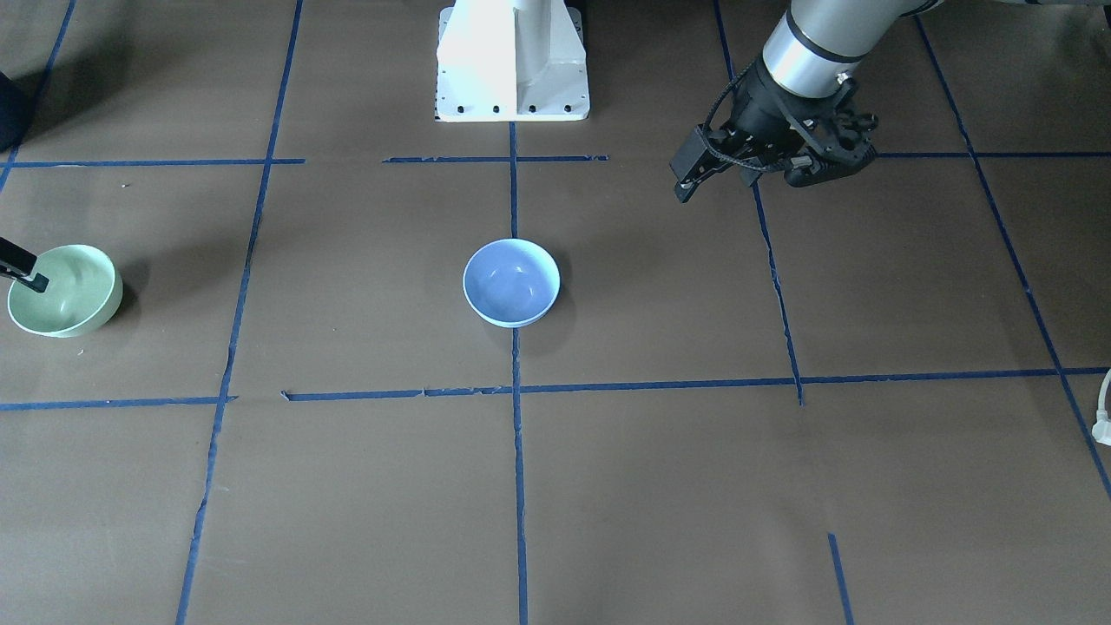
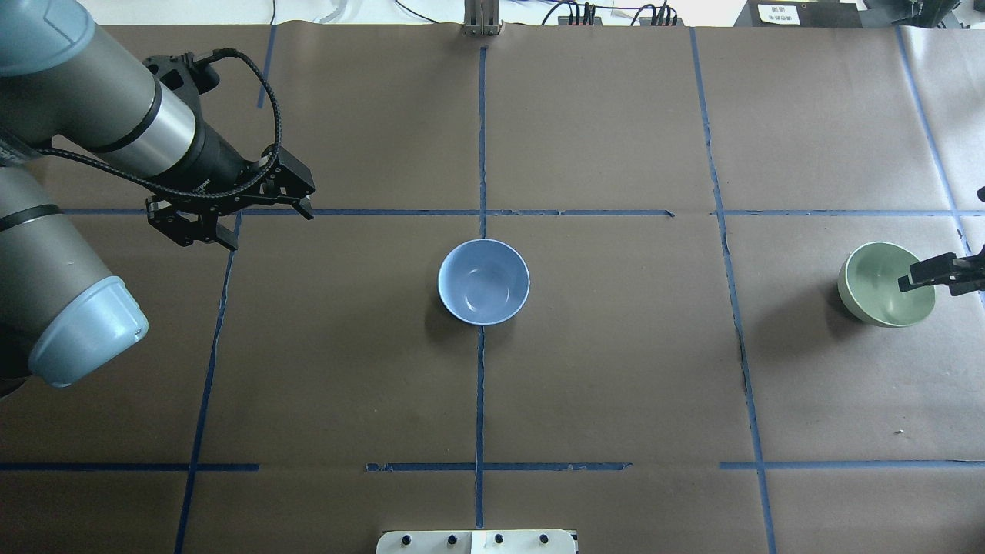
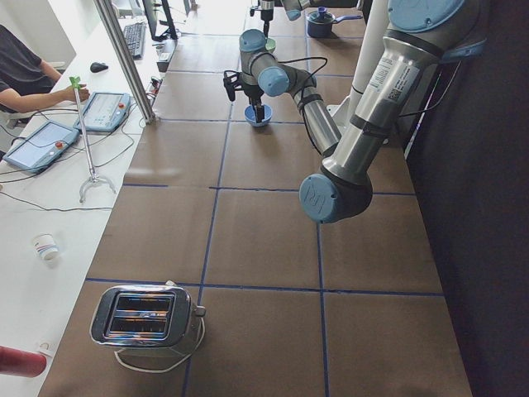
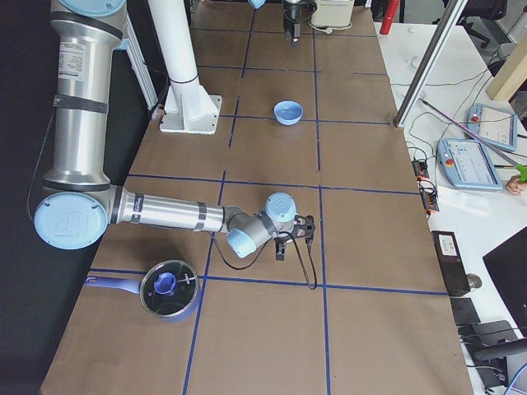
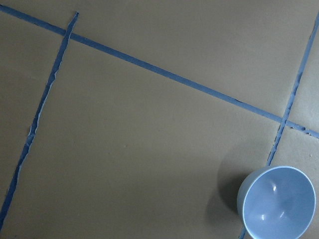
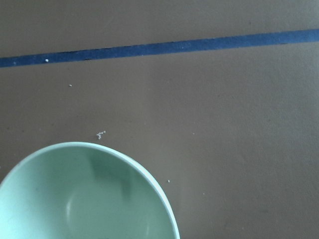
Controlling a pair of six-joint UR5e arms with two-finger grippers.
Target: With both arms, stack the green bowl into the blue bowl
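Observation:
The green bowl (image 2: pixel 885 286) stands upright on the brown table at the far right of the overhead view; it also shows in the front view (image 1: pixel 62 291) and the right wrist view (image 6: pixel 79 194). My right gripper (image 2: pixel 933 286) hangs at the bowl's outer rim. One finger (image 1: pixel 26 271) dips inside the bowl, well clear of the wall, and the jaws look apart. The blue bowl (image 2: pixel 483 281) stands empty at the table's centre and shows in the left wrist view (image 5: pixel 276 201). My left gripper (image 2: pixel 268 228) is open and empty, held above the table well left of the blue bowl.
Blue tape lines cross the brown paper. The white pedestal base (image 1: pixel 512 61) stands at the robot's side of the table. A toaster (image 3: pixel 149 318) sits at the table's left end. A lidded pot (image 4: pixel 169 288) sits at the right end, close to my right arm.

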